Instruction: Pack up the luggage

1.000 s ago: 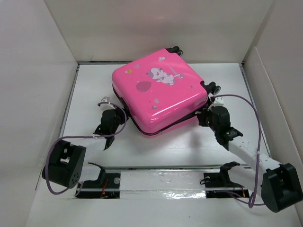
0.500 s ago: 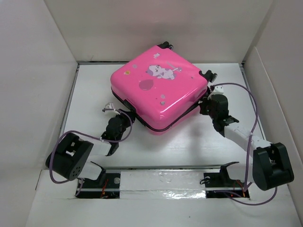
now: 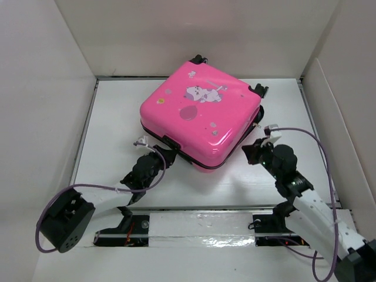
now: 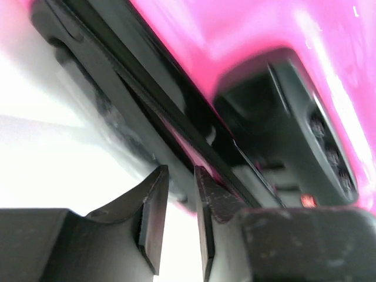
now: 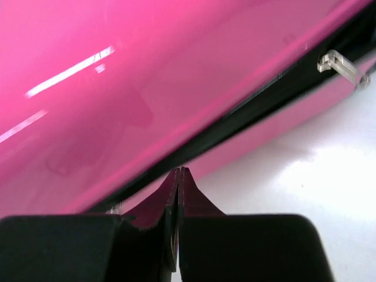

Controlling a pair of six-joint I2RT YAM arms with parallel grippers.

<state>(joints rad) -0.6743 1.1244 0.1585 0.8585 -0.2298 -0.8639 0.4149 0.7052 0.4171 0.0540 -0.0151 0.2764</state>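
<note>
The luggage [image 3: 200, 114] is a glossy pink hard-shell suitcase with a white cartoon print. It lies flat and closed on the white table, one corner pointing towards me. My left gripper [image 3: 164, 156] is at its near-left edge, just below the black lock [image 3: 170, 143]. In the left wrist view its jaws [image 4: 178, 176] stand slightly open with the suitcase's dark lower edge and some table showing between them, under the zip seam and the lock [image 4: 294, 117]. My right gripper [image 3: 252, 153] sits by the near-right side. It is shut [image 5: 179, 171] with nothing in it, pointing at the dark seam [image 5: 247, 111].
White walls [image 3: 41, 117] box in the table on the left, back and right. A rail with silver tape [image 3: 200, 226] and both arm bases runs along the near edge. Purple cables [image 3: 311, 138] loop from the arms. A clear zipper pull [image 5: 341, 66] hangs at the seam.
The suitcase has turned a little on the table. My left gripper has moved round to the near corner by the lock and parted slightly. The right gripper has drawn back towards me, still shut.
</note>
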